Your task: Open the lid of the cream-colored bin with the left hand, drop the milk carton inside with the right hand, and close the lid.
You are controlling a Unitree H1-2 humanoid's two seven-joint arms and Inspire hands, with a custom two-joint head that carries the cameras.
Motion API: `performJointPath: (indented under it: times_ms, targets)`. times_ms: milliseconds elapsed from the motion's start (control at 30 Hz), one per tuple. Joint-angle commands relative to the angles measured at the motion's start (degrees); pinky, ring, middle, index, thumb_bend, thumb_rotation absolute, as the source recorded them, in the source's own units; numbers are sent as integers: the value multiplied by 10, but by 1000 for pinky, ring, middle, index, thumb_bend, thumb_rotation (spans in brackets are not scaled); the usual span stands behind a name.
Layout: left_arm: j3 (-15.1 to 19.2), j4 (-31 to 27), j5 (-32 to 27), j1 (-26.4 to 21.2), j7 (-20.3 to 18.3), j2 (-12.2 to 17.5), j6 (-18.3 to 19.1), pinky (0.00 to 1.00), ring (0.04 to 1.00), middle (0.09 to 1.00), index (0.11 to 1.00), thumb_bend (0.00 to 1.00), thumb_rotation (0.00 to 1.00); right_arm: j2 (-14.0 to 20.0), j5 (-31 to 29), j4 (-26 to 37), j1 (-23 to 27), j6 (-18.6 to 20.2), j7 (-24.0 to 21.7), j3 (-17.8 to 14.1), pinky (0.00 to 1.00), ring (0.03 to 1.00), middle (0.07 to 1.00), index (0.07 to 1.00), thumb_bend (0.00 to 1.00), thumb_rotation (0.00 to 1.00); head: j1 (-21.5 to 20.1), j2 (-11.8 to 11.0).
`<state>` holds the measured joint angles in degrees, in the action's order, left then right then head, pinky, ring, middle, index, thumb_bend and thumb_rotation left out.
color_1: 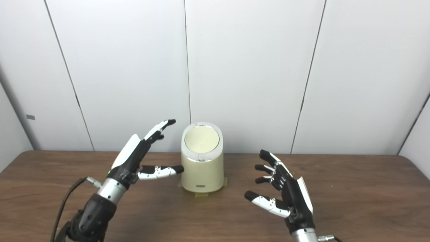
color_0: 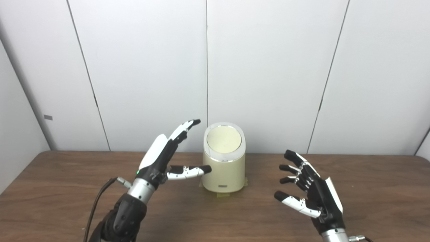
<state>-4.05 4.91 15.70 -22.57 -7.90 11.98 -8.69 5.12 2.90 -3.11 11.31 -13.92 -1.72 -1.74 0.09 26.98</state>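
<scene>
A cream-colored bin (color_0: 224,169) stands upright near the back middle of the wooden table, its round lid (color_0: 224,139) lying flat and shut. My left hand (color_0: 165,154) hovers open just left of the bin, fingers raised toward the lid's height and the thumb tip close to the bin's side wall. Right of the bin and nearer to me, my right hand (color_0: 310,188) is open with fingers spread and nothing in it. No milk carton shows in either view.
The brown wooden table (color_0: 60,201) runs the full width, with white wall panels (color_0: 268,67) right behind the bin. A black cable (color_0: 97,201) trails from my left wrist. Strips of tape (color_0: 221,194) lie under the bin's base.
</scene>
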Motion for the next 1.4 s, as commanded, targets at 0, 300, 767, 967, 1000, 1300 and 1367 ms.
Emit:
performJointPath:
  times_ms: [0, 300, 767, 967, 1000, 1300, 1367]
  targets:
    - [15, -17, -55, -8, -2, -4, -13, 548, 731, 812, 829, 732, 207, 5, -3, 6, 13, -19, 6, -5, 598, 771, 877, 848, 715, 362, -3, 0]
    - [45, -24, -128, 66, -3, -18, -13, 553, 612, 683, 761, 706, 232, 3, -4, 22, 1, 3, 9, -11, 612, 786, 882, 839, 738, 369, -12, 5]
    - [57, -34, -142, 94, 1, -23, -6, 620, 692, 752, 794, 697, 217, 15, 5, 33, -13, 13, 7, -6, 622, 772, 873, 841, 769, 344, -11, 12]
    - [60, -33, -152, 102, 3, -30, -8, 661, 742, 813, 840, 709, 235, 29, -3, 33, -13, 11, -10, 0, 694, 796, 890, 875, 794, 327, -8, 14]
    - [60, -34, -153, 102, 4, -31, -8, 669, 753, 823, 851, 709, 234, 31, -4, 33, -13, 11, -12, 0, 707, 803, 895, 882, 799, 333, -8, 14]
    - [58, -34, -134, 111, 23, -41, -15, 775, 867, 922, 968, 723, 346, 42, -6, 27, -11, 10, -34, 6, 861, 904, 954, 922, 821, 366, -4, 13]
    - [56, -32, -134, 111, 23, -41, -23, 772, 864, 916, 972, 713, 358, 45, -3, 38, -12, 24, -39, 12, 875, 922, 971, 942, 830, 383, -4, 13]
